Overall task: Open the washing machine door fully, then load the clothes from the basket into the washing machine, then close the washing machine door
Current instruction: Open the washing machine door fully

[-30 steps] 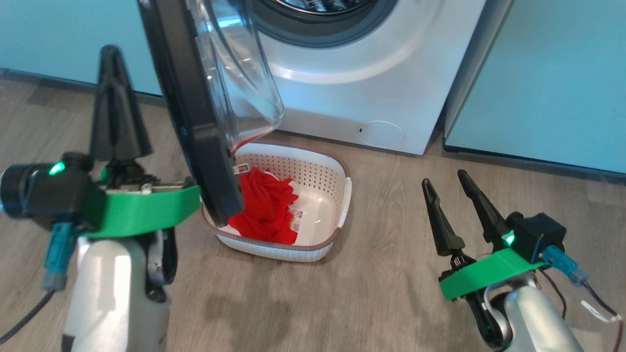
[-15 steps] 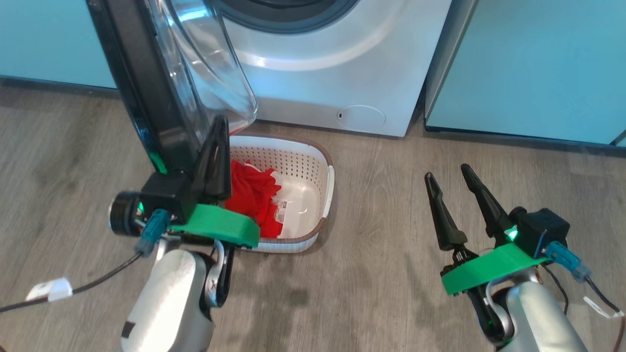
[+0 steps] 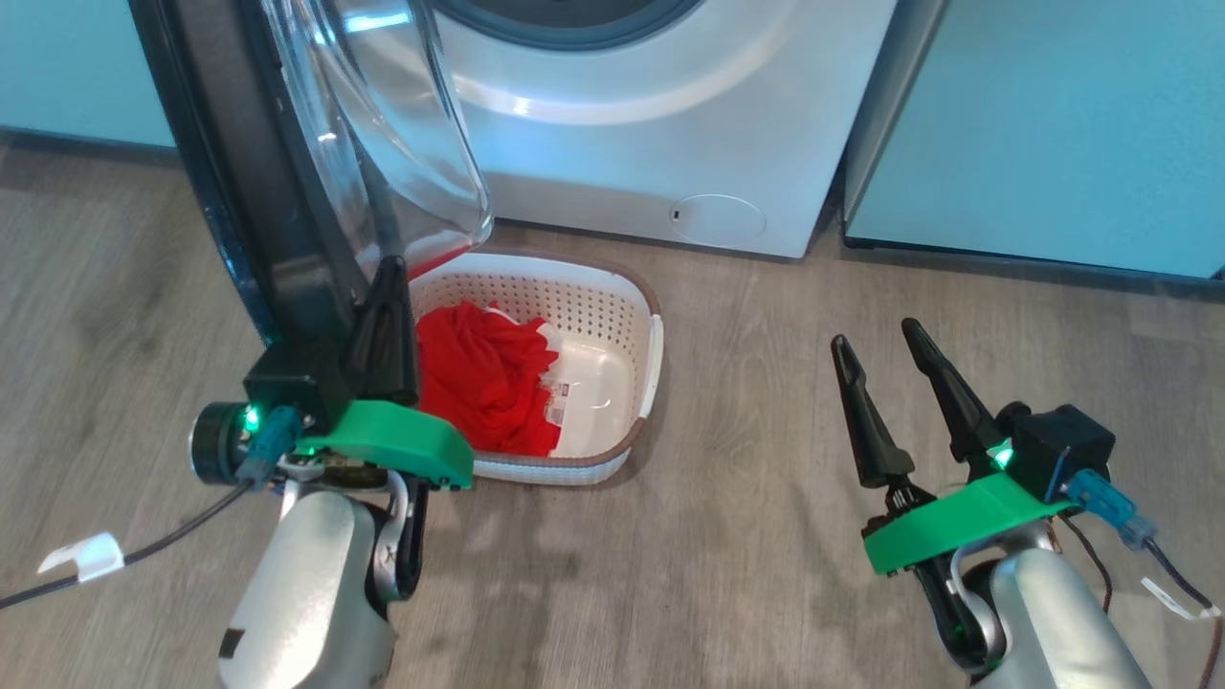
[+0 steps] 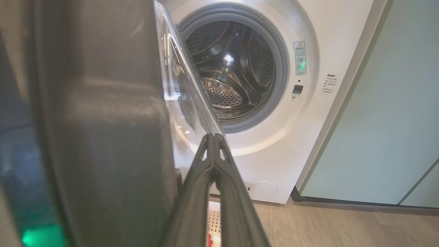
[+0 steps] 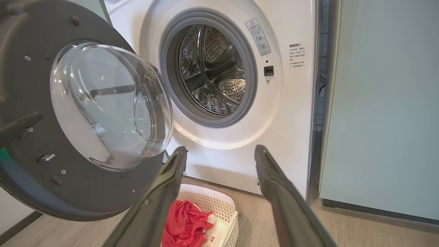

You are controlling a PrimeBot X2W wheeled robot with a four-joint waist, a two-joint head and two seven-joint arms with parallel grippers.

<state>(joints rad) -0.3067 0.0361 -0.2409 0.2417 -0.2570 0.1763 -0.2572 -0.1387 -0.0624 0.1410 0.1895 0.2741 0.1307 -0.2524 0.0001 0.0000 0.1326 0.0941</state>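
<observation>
The washing machine door (image 3: 258, 191) stands open at the upper left, its black rim edge-on and its clear glass bowl (image 3: 383, 124) bulging toward the white washing machine (image 3: 651, 144). My left gripper (image 3: 388, 277) is shut and empty, lying close along the rim's inner side under the bowl; I cannot tell whether it touches. In the left wrist view the shut gripper (image 4: 213, 137) points at the drum mouth (image 4: 236, 68). The basket (image 3: 574, 469) sits on the floor below the door, holding the red clothes (image 3: 478, 373) and a white piece (image 3: 550, 340). My right gripper (image 3: 875, 335) is open, well right of the basket.
Pale green cabinets (image 3: 1053, 124) flank the machine on the right and another panel (image 3: 57, 67) on the left. The round filter cover (image 3: 718, 218) is low on the machine front. A black cable with a white tag (image 3: 86, 560) trails over the wood floor (image 3: 746, 536).
My left gripper has come round from the door's outer side to its inner side, below the glass bowl. The head view has shifted. The right arm has stayed put.
</observation>
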